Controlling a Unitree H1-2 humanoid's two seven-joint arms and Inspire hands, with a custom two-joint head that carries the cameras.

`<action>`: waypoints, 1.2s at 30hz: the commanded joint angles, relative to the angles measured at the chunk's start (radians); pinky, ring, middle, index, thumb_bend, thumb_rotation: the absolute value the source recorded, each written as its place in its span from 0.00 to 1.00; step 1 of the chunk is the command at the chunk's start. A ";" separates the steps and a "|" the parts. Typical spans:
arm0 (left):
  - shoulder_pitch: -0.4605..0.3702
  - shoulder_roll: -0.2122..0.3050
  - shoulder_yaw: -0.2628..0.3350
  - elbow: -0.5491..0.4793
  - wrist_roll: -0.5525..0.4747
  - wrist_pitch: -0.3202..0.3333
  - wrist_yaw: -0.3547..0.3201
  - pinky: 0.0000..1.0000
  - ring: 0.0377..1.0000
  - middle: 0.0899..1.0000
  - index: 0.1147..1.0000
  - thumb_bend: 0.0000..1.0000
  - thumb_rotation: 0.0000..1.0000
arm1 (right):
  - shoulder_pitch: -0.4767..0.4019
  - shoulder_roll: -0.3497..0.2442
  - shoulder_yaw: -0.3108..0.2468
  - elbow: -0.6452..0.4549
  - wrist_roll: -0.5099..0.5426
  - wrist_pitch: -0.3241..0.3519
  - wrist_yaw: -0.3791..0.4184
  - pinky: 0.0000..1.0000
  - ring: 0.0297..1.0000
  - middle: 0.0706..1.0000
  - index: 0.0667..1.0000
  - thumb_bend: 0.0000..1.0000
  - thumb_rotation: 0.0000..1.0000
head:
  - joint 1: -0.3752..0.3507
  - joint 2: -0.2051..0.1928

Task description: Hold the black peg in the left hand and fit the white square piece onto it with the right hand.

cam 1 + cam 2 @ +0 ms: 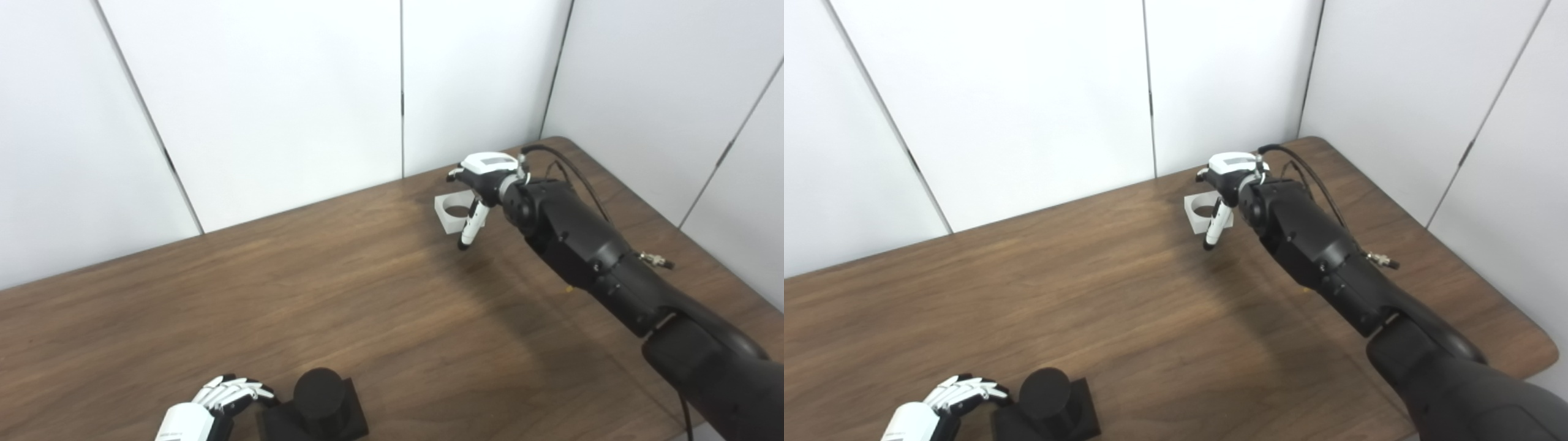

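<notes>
At the near left edge of the wooden table [367,306], the left hand [208,407] rests with its white fingers [236,389] curled together and reaching toward the black peg [318,392], their tips just beside its base; whether they actually grip it cannot be told. That peg is a short, matte black cylinder with a rounded top, standing upright on a flat square black base. Farther right and toward the far edge of the table, the white square piece [1199,211] lies flat on the wood: a low white block with a round hole through its middle. Over it hangs the right hand [1225,184], its thumb [1213,229] pointing down in front of the piece's near side and its other fingers bent over the far side, loosely spread around the piece. Whether any of them touches it cannot be told.
</notes>
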 commanded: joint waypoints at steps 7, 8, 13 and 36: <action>0.030 0.015 0.000 0.015 0.044 0.052 -0.033 0.86 0.75 0.67 0.41 0.52 0.05 | -0.058 -0.018 0.040 0.034 -0.041 -0.010 -0.018 0.99 1.00 1.00 0.91 1.00 0.26 | 0.004 0.003; 0.030 0.015 0.000 0.014 0.045 0.054 -0.033 0.85 0.75 0.67 0.41 0.52 0.05 | -0.057 -0.018 0.042 0.037 -0.041 -0.011 -0.022 0.99 1.00 1.00 0.91 0.99 0.28 | 0.004 0.003; 0.031 0.011 0.001 0.013 0.053 0.060 -0.033 0.85 0.75 0.67 0.41 0.52 0.05 | -0.053 -0.014 0.046 0.052 -0.044 -0.021 -0.057 0.98 1.00 1.00 0.89 0.96 0.33 | 0.009 0.006; 0.034 0.007 0.002 0.000 0.057 0.065 -0.034 0.86 0.75 0.67 0.41 0.52 0.05 | -0.026 -0.015 0.018 0.057 0.007 -0.059 -0.185 0.88 0.93 0.85 0.59 0.82 0.19 | 0.021 0.012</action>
